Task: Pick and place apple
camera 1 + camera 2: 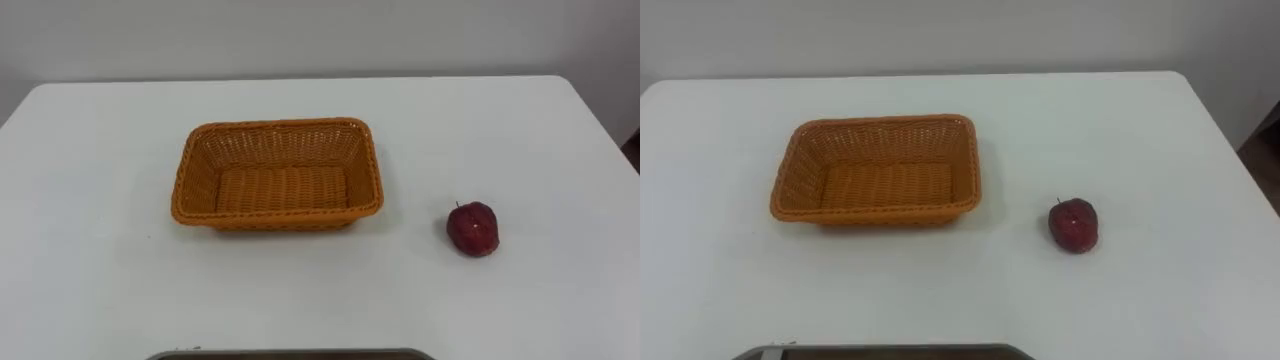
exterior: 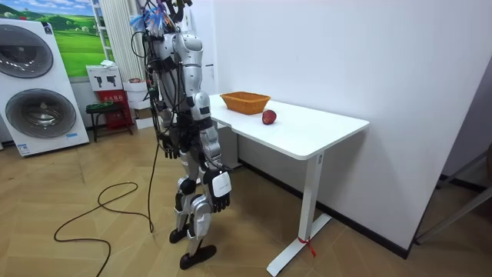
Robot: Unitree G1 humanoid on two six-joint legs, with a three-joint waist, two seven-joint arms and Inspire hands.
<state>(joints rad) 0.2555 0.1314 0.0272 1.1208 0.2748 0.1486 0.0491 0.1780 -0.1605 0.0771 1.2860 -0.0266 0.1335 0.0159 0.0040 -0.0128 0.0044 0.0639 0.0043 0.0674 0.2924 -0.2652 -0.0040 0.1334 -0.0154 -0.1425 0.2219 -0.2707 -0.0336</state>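
A white desk stands against a plain wall. On it I read an orange wicker basket left of centre. The red apple rests on the desk to the basket's right, well apart from it. The robot stands at the desk's edge. Its right hand hangs beside its leg; it is open.

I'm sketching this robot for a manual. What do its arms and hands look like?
In the room view, the right arm is made of silver-grey shells with dark joints between them. It ends in a dark, nearly black right hand with a white patch at its back. Finer markings are too small to make out.
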